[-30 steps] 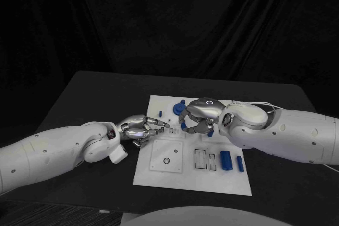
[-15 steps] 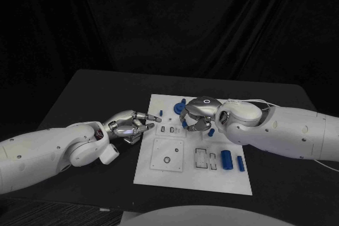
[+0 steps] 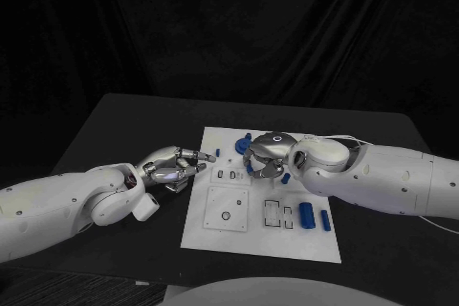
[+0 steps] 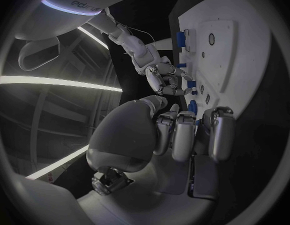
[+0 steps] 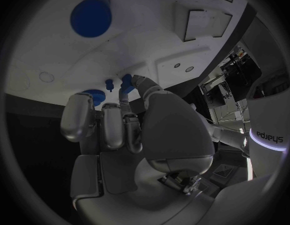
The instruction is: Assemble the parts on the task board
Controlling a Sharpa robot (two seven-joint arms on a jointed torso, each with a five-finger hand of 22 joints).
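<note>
The white task board [image 3: 258, 233] lies in the middle of the black table [image 3: 115, 133]. On it, toward its near right corner, a thick blue cylinder [image 3: 306, 216] lies flat with a thinner blue rod [image 3: 325, 221] just beside it, both next to a pair of narrow rectangular slots [image 3: 274, 214]. A raised square plate with a small round hole [image 3: 225, 210] sits on the board's left half. Near the board's far edge stands a small blue peg [image 3: 217, 153], and a round blue disc [image 3: 245, 145] lies close to it.

The right robot hand [image 3: 266, 156] hangs over the far middle of the board, fingers curled downward; in the right wrist view its fingertips [image 5: 127, 80] close on a small blue piece [image 5: 125, 78] just above the board's surface.

The left robot hand [image 3: 178, 168] hovers at the board's left edge, over the table, fingers loosely bent toward the board and holding nothing.
</note>
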